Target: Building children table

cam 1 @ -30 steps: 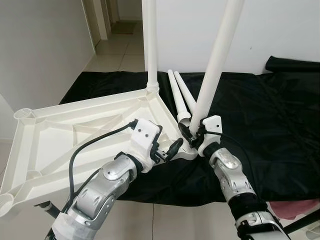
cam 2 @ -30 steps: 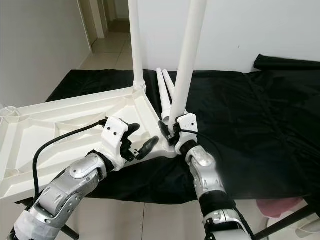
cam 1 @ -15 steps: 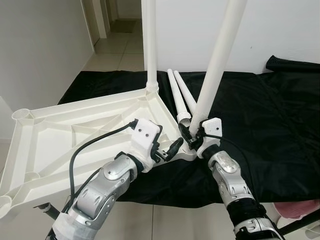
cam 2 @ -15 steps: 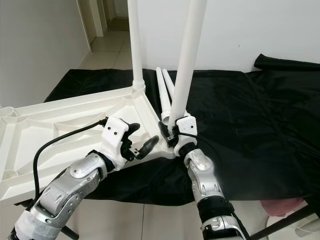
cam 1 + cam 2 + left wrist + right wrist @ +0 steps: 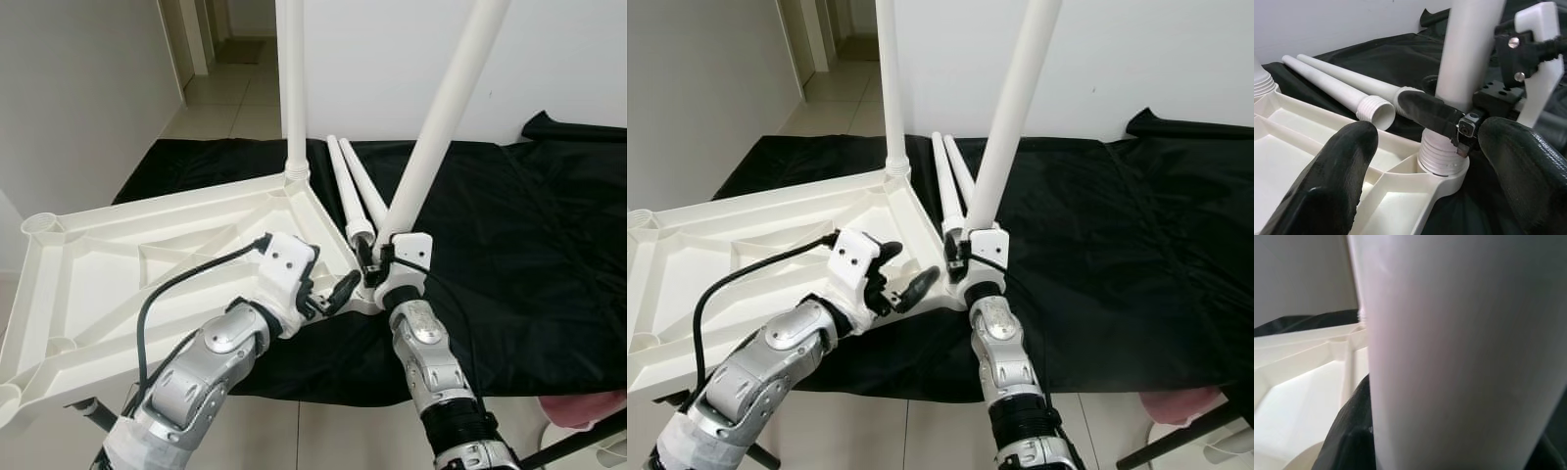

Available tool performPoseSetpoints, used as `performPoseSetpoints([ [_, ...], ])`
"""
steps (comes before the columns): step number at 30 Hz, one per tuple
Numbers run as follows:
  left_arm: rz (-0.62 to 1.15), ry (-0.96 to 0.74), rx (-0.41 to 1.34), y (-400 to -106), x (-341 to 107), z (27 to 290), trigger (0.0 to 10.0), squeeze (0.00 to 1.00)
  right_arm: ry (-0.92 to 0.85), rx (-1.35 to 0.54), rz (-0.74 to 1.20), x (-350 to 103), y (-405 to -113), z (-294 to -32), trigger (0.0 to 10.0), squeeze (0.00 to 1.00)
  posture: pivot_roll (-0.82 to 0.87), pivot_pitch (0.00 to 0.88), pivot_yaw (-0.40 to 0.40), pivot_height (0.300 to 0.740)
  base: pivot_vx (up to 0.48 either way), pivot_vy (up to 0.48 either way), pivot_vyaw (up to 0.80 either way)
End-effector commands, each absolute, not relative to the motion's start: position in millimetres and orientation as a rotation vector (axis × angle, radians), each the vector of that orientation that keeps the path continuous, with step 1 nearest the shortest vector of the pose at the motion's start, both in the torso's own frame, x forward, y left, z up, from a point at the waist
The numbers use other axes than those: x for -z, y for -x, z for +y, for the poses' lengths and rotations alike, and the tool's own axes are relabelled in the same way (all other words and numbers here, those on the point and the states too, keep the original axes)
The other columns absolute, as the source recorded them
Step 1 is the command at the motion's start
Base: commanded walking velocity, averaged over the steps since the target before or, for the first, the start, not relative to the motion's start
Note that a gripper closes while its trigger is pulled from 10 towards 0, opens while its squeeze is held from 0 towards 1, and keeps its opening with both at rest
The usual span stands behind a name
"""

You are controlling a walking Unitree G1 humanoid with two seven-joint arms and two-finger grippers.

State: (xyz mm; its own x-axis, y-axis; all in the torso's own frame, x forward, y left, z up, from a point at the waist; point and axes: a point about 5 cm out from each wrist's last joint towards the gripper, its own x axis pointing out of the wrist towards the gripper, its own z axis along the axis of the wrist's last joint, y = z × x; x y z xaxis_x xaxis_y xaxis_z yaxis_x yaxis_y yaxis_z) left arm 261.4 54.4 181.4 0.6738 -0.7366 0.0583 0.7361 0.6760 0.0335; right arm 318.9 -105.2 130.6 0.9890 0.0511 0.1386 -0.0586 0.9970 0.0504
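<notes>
Clamping the second leg [image 5: 436, 122] just above its threaded foot, the right pincer [image 5: 373, 270] has both fingers pressed against the white tube. The grip sits low on the leg, probably so the threaded end can be steered into the corner socket [image 5: 1442, 166] directly beneath the pincer. The leg tilts up and away toward the robot's right, so it appears not yet square in the socket.

Beside it, toward the robot's left, the left pincer [image 5: 328, 297] is spread, its fingers [image 5: 1332, 181] straddling the near corner of the tabletop [image 5: 127, 274] without closing on anything. This position probably braces the corner, or stands ready to, while the leg is turned home.

The tabletop lies upside down with its ribbed underside facing up, which exposes the sockets for assembly. It overhangs the edge of the desk, which is covered with a black cloth [image 5: 529, 245], on the left pincer's side.

Beyond both pincers, at the far corner of the tabletop, the first leg [image 5: 293, 88] stands upright in its socket and appears fitted. Two spare legs [image 5: 351, 191] lie side by side on the cloth just beyond the right pincer, threaded ends toward it, within reach for the remaining corners.

No brand, label or legible writing is visible on any part.
</notes>
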Motion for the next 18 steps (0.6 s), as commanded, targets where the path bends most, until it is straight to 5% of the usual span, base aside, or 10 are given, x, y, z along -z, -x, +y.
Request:
performPoseSetpoints([
  [1,-0.062,-0.024,0.893,-258,-181,53,10.0,0.00,-0.035,-0.019,-0.009,-102,-311,-107,10.0,0.00,0.03,0.000,0.041,0.740,0.000,0.000,0.00],
  [18,-0.072,-0.021,0.891,-258,-184,53,10.0,0.00,0.038,-0.035,-0.105,-127,-308,-99,10.0,0.00,0.03,0.000,0.033,0.740,0.000,0.000,0.00],
])
